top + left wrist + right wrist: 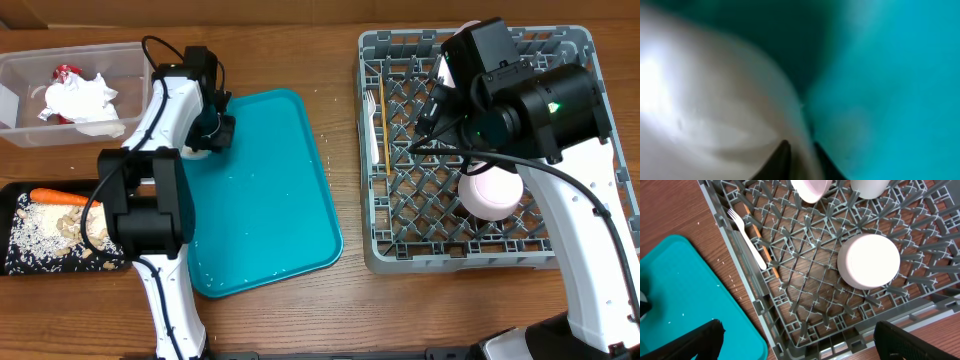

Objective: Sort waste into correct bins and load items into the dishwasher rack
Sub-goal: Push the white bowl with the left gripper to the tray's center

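Observation:
My left gripper (210,128) hangs over the left edge of the teal serving tray (270,200). In the blurred left wrist view its two dark fingers (782,160) stand close together on the thin rim of a pale, smooth dish (715,100); which dish it is I cannot tell. My right gripper (805,345) is wide open above the grey dishwasher rack (570,60), holding nothing. In the rack lie a white fork (371,125) (747,240), a wooden stick (381,130) and an upturned pale bowl (490,195) (868,260).
A clear tub (30,75) at the back left holds a crumpled napkin (85,100) and a red-and-white wrapper (65,73). A black tray (10,215) at the left holds a carrot (58,197), rice (35,235) and beige scraps (85,230).

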Tool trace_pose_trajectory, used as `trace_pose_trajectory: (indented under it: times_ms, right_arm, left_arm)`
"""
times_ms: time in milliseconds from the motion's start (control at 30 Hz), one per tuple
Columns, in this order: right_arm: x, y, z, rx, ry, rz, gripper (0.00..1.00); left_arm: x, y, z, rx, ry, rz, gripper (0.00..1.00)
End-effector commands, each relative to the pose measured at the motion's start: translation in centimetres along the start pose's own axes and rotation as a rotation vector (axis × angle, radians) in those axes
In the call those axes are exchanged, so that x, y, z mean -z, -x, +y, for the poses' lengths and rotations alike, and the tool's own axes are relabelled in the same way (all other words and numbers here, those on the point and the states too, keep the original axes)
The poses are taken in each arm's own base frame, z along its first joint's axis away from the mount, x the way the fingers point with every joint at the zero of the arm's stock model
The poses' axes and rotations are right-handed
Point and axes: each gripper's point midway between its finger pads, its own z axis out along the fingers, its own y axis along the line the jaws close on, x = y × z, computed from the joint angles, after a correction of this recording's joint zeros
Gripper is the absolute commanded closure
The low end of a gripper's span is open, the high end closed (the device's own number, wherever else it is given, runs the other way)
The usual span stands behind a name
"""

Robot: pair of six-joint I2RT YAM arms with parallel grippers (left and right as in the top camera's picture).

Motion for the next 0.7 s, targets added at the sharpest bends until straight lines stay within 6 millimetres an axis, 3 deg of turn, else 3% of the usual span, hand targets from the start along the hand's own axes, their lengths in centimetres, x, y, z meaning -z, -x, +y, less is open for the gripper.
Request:
trace_pose_trajectory:
  times_ms: [0,100,267,300,467,600,667]
  right_arm:
    - [0.3,0.3,0.2,-0.008,0.011,-0.014,0.0]
    - [0.3,0.3,0.2,-0.008,0.011,-0.014,0.0]
    - [0.3,0.3,0.2,-0.008,0.011,-0.014,0.0]
    - [0.3,0.3,0.2,-0.008,0.011,-0.014,0.0]
    - [0.3,0.3,0.2,-0.008,0.011,-0.014,0.0]
    - [0.3,0.3,0.2,-0.008,0.011,-0.014,0.0]
    - [0.3,0.3,0.2,-0.008,0.011,-0.014,0.0]
  left_arm:
    - [0.7,0.0,-1.9,-0.02,-0.04,-0.002,0.9]
    - [2.0,0.2,-3.7,-0.052,-0.068,-0.011,0.95]
    - [4.2,-0.1,-8.5,-0.123,-0.12,-0.025,0.96]
    - [4.9,-0.5,-10.2,-0.146,-0.122,-0.022,0.96]
    - [5.9,-3.2,-14.6,-0.219,-0.115,0.048,0.96]
    - [6.1,-5.0,-16.4,-0.232,-0.106,0.101,0.96]
    - [6.2,-5.9,-16.7,-0.22,-0.1,0.133,0.87]
